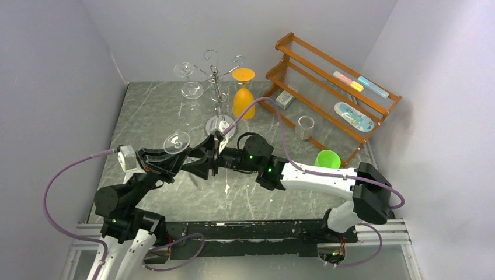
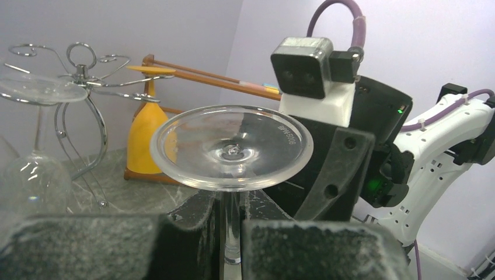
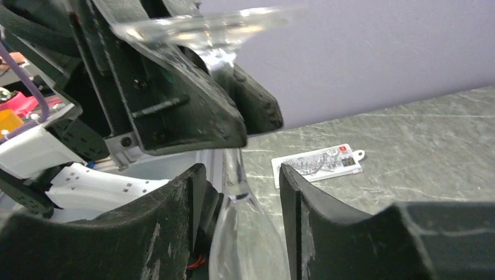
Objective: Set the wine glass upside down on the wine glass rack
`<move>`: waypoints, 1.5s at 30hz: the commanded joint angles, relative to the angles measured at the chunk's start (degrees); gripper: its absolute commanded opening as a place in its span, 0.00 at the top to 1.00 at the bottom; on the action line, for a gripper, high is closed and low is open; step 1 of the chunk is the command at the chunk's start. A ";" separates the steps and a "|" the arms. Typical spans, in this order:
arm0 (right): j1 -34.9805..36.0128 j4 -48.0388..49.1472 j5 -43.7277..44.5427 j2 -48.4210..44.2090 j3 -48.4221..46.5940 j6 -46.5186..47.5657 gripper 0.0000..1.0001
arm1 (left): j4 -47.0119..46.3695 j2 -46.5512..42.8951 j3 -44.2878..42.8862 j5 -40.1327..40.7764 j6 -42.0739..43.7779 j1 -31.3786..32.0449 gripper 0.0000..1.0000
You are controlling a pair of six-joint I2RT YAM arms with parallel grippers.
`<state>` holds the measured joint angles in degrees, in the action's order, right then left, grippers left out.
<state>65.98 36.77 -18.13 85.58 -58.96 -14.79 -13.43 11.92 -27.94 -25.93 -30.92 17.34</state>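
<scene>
Two arms meet at the wine glass point(image 1: 176, 142), well short of the wine glass rack point(image 1: 217, 79). Left gripper point(image 2: 232, 233) clamps its stem (foot up). Right gripper point(image 3: 240, 181) straddles it, fingers point(image 3: 175, 221) apart: handover, seemingly; next, close squarely.

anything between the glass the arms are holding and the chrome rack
No object lies between them. The open right gripper straddles the wine glass under where the left gripper holds it. On the wine glass rack, two clear glasses and an orange glass fill three arms; other arms look free.
</scene>
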 commanded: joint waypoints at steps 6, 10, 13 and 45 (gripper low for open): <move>-0.45 2.63 1.50 -1.14 0.35 -0.30 0.65 | 0.60 -0.20 0.64 -0.28 -0.47 -0.29 0.95; -0.56 2.16 0.94 -1.17 1.12 0.30 0.72 | -0.01 -0.53 0.36 0.04 -1.15 -0.29 0.95; -0.62 1.85 0.34 -0.80 1.27 0.67 0.96 | -1.10 -0.33 0.17 -0.65 -2.27 -0.29 0.95; -15.05 0.03 25.21 -11.56 8.93 -0.48 1.00 | 26.17 9.84 -10.63 22.01 8.32 -0.29 0.06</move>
<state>52.40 36.51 3.68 72.79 -48.12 -17.39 2.98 17.67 -35.27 -13.41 -26.41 17.34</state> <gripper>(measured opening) 0.104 0.959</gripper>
